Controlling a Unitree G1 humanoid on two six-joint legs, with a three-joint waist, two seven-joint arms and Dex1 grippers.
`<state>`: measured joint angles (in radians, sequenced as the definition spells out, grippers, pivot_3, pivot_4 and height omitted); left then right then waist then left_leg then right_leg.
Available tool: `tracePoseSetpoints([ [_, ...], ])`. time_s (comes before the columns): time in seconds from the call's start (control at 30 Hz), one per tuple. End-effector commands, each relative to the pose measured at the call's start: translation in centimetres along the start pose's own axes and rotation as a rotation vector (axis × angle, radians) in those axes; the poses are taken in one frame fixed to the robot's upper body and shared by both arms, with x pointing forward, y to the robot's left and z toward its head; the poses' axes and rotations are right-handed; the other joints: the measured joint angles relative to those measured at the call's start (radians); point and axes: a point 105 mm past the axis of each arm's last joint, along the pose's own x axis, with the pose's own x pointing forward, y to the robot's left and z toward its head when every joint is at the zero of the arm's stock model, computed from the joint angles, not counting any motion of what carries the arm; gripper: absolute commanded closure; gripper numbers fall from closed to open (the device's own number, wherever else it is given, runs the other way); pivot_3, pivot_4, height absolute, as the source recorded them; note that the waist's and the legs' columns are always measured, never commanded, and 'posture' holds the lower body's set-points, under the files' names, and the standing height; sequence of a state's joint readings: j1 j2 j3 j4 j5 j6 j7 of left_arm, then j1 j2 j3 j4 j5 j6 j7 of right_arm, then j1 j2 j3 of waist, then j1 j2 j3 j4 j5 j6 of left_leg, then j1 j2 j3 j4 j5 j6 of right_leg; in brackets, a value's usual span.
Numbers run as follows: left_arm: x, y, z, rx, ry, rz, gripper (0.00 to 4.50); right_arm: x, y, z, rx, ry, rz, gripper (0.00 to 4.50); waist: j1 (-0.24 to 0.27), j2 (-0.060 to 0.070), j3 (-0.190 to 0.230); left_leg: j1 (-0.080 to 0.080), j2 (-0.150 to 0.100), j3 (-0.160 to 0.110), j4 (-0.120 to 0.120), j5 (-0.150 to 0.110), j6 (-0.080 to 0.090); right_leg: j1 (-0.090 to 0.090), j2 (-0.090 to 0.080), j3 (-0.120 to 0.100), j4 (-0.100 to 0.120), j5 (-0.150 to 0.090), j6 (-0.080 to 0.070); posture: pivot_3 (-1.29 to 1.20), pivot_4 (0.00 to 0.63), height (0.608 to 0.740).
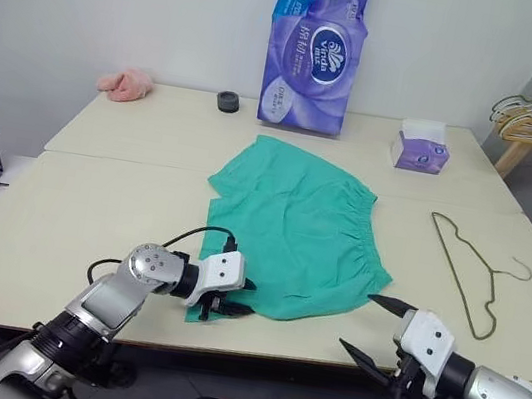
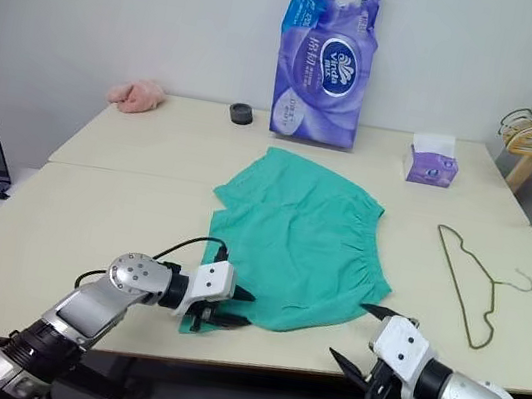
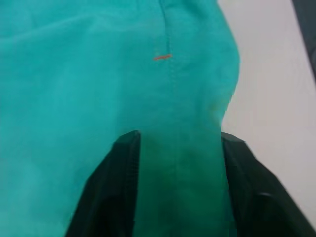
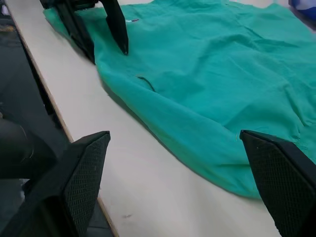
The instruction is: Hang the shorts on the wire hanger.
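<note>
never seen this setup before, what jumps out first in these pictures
The teal-green shorts lie spread flat mid-table, with the left gripper at their near corner, fabric between its fingers. The right gripper hangs open by the near edge. The wire hanger lies to the right, and a tall purple tissue pack stands behind.

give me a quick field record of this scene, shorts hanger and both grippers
shorts: spread flat on the table
wire hanger: flat on the table, to the right of the shorts, apart from them
left gripper: at the shorts' near left corner, fingers either side of the fabric
right gripper: open, empty, near the shorts' near right edge
hung: not yet
</note>
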<state>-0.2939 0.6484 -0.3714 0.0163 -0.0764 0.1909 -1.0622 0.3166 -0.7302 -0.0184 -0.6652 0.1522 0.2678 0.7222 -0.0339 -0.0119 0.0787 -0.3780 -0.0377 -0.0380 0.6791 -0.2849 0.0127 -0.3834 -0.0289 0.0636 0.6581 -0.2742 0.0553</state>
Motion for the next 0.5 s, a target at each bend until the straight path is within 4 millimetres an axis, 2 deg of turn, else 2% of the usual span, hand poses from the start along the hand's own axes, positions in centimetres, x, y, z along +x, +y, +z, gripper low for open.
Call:
tracePoseSetpoints([
  [0.03, -0.9, 1.5, 0.2, -0.029, -0.009, 0.075, 3.33, 0.1, -2.8, -0.7, -0.164, 0.061, -0.076, 0.0, 0.0, 0.0, 0.0, 0.0, 0.0, 0.0, 0.0, 0.0, 0.0, 0.0, 0.0, 0.0, 0.0, 0.0, 0.0, -0.12, 0.05, 0.74],
  [0.17, -1.5, 1.4, 1.0, -0.056, -0.043, 0.062, 4.48, 0.8, -5.3, -1.8, -0.272, 0.135, -0.055, 0.0, -0.007, 0.0, 0.0, 0.0, 0.0, 0.001, 0.0, 0.0, 0.0, 0.0, 0.0, 0.001, 0.001, 0.0, 0.0, -0.11, 0.048, 0.74],
  [0.27, -2.0, 1.6, 1.4, -0.07, -0.061, 0.069, 4.48, 1.5, -6.5, -2.4, -0.35, 0.167, -0.008, 0.0, -0.012, 0.0, 0.0, -0.003, 0.0, 0.002, 0.0, 0.0, 0.0, 0.0, 0.0, 0.001, 0.002, 0.003, -0.005, -0.1, 0.045, 0.74],
  [0.5, -2.3, 1.7, 2.1, -0.085, -0.085, 0.076, 4.48, 3.6, -7.1, -3.5, -0.504, 0.211, 0.141, 0.0, -0.014, 0.0, 0.0, -0.003, -0.001, 0.001, -0.002, 0.0, 0.0, -0.001, 0.0, 0.0, 0.003, 0.003, -0.006, -0.08, 0.044, 0.74],
])
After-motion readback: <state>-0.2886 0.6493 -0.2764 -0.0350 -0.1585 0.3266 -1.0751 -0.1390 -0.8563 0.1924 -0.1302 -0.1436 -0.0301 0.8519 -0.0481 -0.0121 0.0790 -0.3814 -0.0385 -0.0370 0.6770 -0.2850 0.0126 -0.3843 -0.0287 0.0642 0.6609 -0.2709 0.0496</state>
